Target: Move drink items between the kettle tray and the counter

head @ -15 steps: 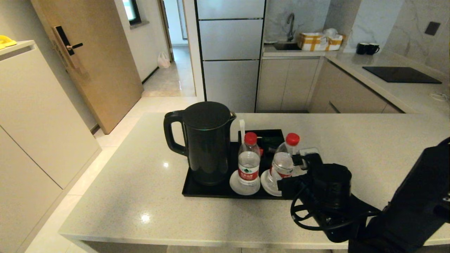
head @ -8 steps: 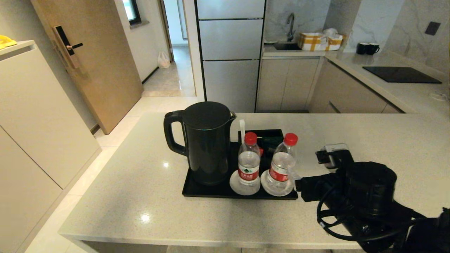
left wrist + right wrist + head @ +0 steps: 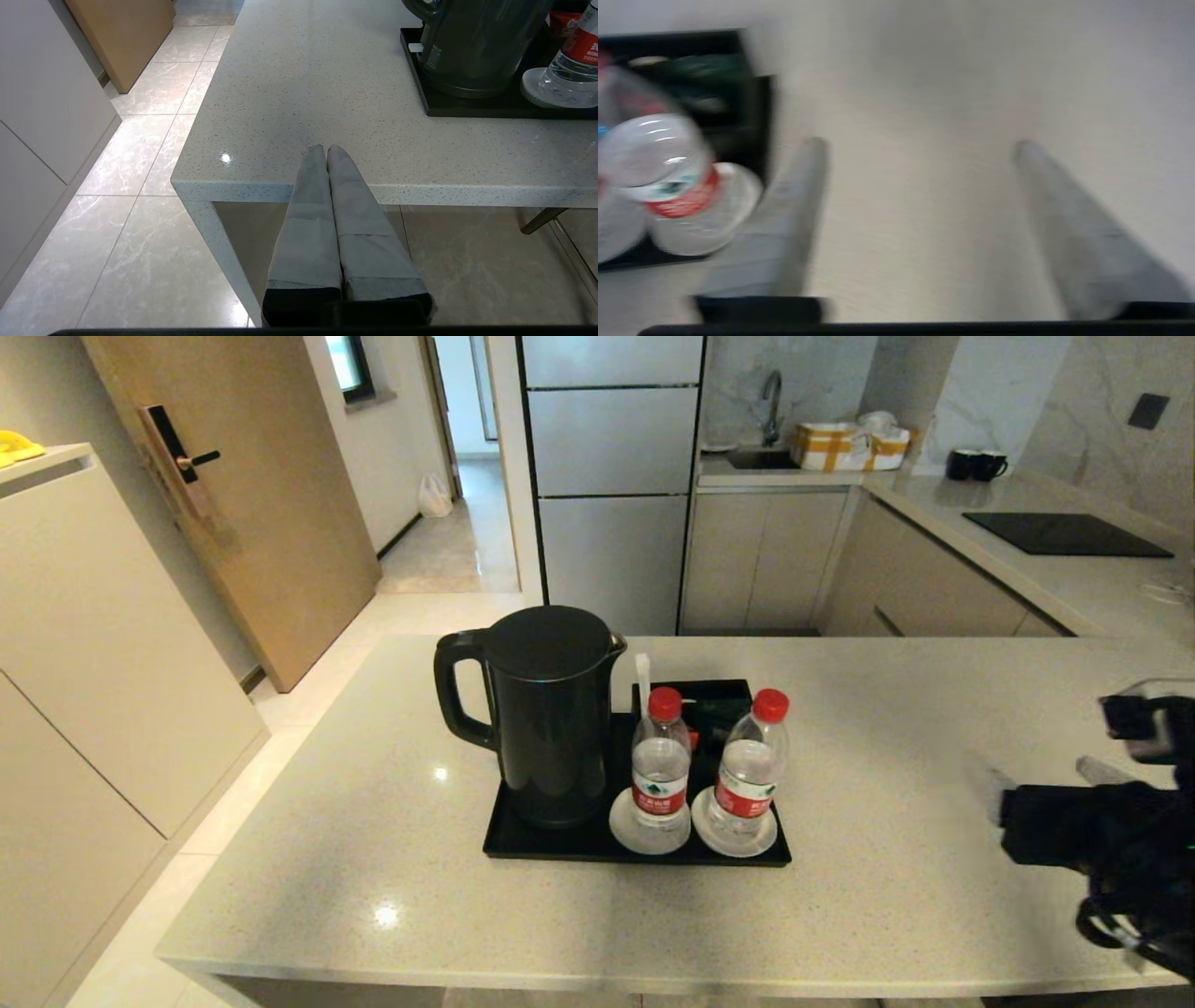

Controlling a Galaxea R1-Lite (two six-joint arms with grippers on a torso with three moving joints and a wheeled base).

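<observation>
Two clear bottles with red caps stand upright on the black kettle tray [image 3: 523, 847], each on a white coaster: the left bottle [image 3: 661, 767] and the right bottle [image 3: 747, 767]. My right gripper [image 3: 1036, 782] hovers open over the grey counter [image 3: 887, 709], well to the right of the tray and apart from both bottles. In the right wrist view nothing but counter lies between the fingers of the right gripper [image 3: 920, 142], and the nearer bottle [image 3: 658, 154] is off to one side. The left gripper [image 3: 326, 148] is shut and empty at the counter's front left edge.
A tall black kettle [image 3: 551, 709] fills the tray's left half, and a black compartment box [image 3: 709, 702] sits behind the bottles. Bare counter stretches right of the tray. The counter's front edge [image 3: 420, 193] and its left corner drop to a tiled floor.
My right gripper has drawn back to the right, away from the right bottle. That bottle has straightened up on its coaster. The left arm has not moved.
</observation>
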